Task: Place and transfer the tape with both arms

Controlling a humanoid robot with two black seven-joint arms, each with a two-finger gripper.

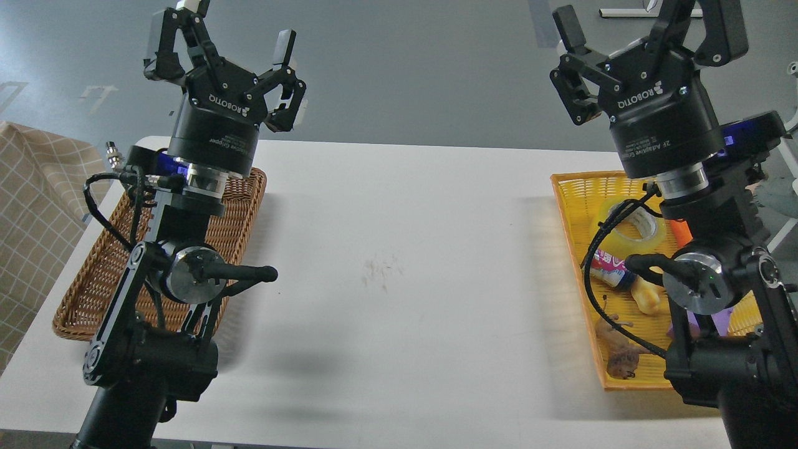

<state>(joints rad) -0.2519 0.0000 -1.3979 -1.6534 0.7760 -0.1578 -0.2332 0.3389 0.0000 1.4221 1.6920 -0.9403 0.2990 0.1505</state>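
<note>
The tape (631, 219), a translucent yellowish roll with a pale core, lies inside the yellow basket (568, 206) at the right side of the tabletop (399, 249). It sits in the far half of that basket, partly hidden behind the right arm's wrist and a black cable. Nothing grips or touches it.

Near the tape in the same basket: a small bottle with a pink and white label (608, 265), a yellow-brown rounded item (648, 299) just nearer than it, an orange item (681, 234) mostly covered by the arm, a brown crumpled item (617, 358) at the near end, and a purple piece (717, 324) showing behind the arm joint.

The right pincer (642, 25) is raised well above the basket, pointing up and away. Its jaws stand wide apart and hold nothing; the right-hand finger is cut by the top edge of the view.

The left pincer (218, 53) is likewise raised, over the far end of the brown wicker basket (93, 287) at the left side of the tabletop. Its jaws are wide apart and empty, touching nothing.

The visible parts of the brown basket hold no items; the left arm covers much of it.

The middle of the white tabletop carries a faint grey scuff mark (380, 271). A checked beige cloth (37, 206) lies at the left edge of the view, beyond the tabletop
</note>
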